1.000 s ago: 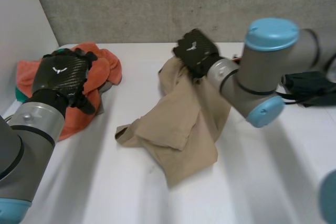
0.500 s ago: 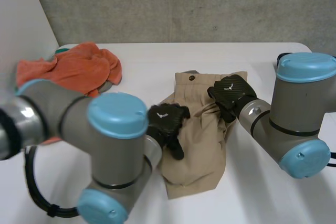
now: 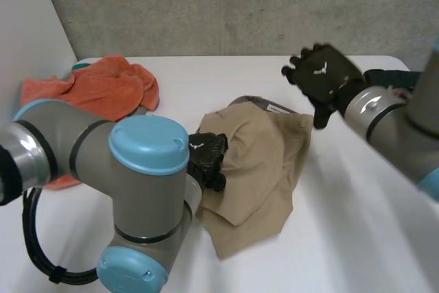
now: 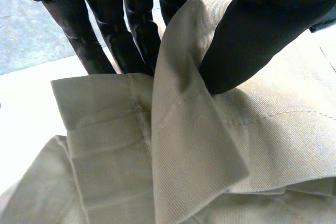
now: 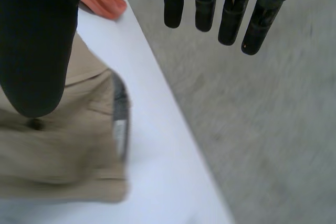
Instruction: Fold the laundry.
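A tan garment [image 3: 260,169] lies crumpled in the middle of the white table [image 3: 357,231], its waistband with a grey lining turned up at the far side. My left hand [image 3: 208,156] is at the garment's left edge. In the left wrist view its fingers [image 4: 131,30] and thumb pinch a raised fold of the tan cloth [image 4: 210,156]. My right hand [image 3: 322,73] hovers open above the table, beyond the garment's far right corner, holding nothing. In the right wrist view its fingers [image 5: 210,3] are straight, with the waistband [image 5: 52,161] below the thumb.
An orange cloth [image 3: 103,90] is heaped at the back left of the table, with a bit of teal [image 3: 81,66] behind it. A dark cloth [image 3: 394,77] lies at the back right behind my right arm. A concrete wall runs along the table's far edge.
My right hand has let go of the tan garment, opened and risen toward the back right. My left hand has closed on the garment's left edge. The garment has settled flatter.
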Controlling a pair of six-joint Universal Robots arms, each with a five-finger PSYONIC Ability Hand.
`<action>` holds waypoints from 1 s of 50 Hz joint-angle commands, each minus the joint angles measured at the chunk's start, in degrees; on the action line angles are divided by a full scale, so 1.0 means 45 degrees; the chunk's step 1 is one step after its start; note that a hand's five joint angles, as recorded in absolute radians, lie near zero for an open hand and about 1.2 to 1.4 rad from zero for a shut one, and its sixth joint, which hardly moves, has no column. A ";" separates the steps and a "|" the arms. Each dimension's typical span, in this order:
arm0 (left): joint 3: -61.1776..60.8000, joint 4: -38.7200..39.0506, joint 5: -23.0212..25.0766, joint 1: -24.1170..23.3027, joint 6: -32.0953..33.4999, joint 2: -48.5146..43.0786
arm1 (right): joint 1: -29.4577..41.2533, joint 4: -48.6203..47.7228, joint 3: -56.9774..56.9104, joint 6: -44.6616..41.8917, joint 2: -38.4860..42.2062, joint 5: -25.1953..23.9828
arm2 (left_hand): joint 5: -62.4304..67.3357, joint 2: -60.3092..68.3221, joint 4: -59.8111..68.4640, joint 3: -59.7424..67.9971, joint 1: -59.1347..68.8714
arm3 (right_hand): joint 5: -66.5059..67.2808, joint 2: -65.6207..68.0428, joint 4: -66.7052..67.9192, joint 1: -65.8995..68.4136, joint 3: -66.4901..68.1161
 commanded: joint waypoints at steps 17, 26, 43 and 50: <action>-0.1285 -0.0071 0.0047 -0.0077 0.0018 0.1269 | -0.0269 0.0815 -0.3734 -0.5470 0.4319 -0.6544 | 0.2252 0.2233 0.2211 0.2430 0.4990 | -0.0566 -0.0812 -0.0634 -0.0160 -0.0498; -0.1618 -0.0071 0.0047 -0.0077 0.0038 0.2013 | 0.0416 0.0835 -0.4849 -0.6448 0.6587 -0.6427 | 0.2253 0.2234 0.2211 0.2430 0.4991 | -0.0082 -0.0327 -0.0149 0.0325 -0.0013; -0.1462 -0.0013 0.0028 0.0410 0.0232 0.2091 | 0.0086 0.0893 -0.5593 -0.5359 0.6281 -0.5241 | 0.2439 0.2421 0.2398 0.2617 0.5177 | 1.4522 1.4276 1.4454 1.4928 1.4591; -0.0565 0.0650 0.0027 0.1367 0.1969 0.2794 | -0.0344 0.0932 -0.4090 -0.2897 0.3001 -0.2563 | 0.2477 0.2458 0.2436 0.2654 0.5215 | 1.4522 1.4276 1.4454 1.4928 1.4591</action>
